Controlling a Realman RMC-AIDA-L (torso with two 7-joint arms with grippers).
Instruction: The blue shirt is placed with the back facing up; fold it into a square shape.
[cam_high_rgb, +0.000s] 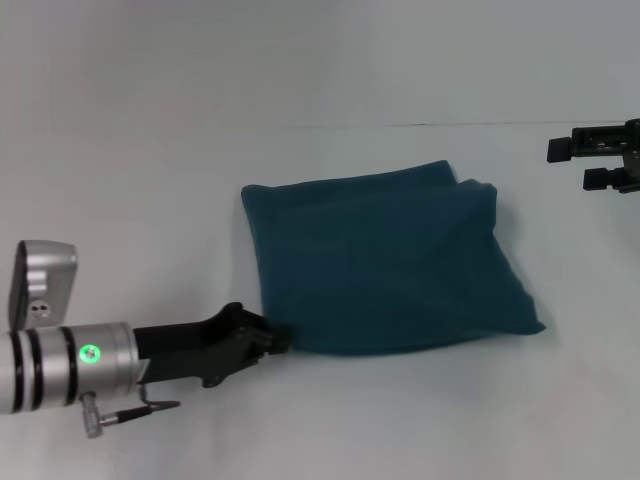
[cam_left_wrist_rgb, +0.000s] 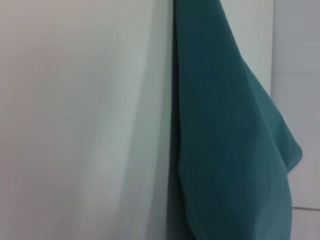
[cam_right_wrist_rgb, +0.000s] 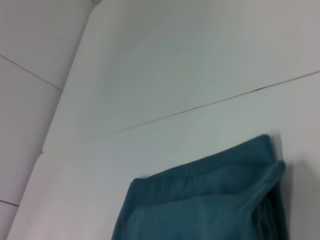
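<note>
The left gripper (cam_high_rgb: 268, 337), whose fingers are closed, touches the near-left corner of the folded dark teal-blue cotton shirt (cam_high_rgb: 385, 265) on the white bench (cam_high_rgb: 150, 200), so pulling back may drag the corner and spoil the square, while the right gripper (cam_high_rgb: 600, 160) with open fingers hovers well apart.

Only the blue shirt (cam_high_rgb: 385, 265) interrupts the open table (cam_high_rgb: 150, 180)

- Head view: from high on the robot, facing forward and down at the white table (cam_high_rgb: 400, 420), far enough off to take in the whole folded shirt (cam_high_rgb: 385, 265).
- Left wrist view: low and close, looking along the table (cam_left_wrist_rgb: 75, 125) at the shirt's (cam_left_wrist_rgb: 225, 150) edge.
- Right wrist view: from farther off, facing one corner of the shirt (cam_right_wrist_rgb: 200, 205) and the table (cam_right_wrist_rgb: 165, 75) beyond.
- All three views share the shirt and the table.
</note>
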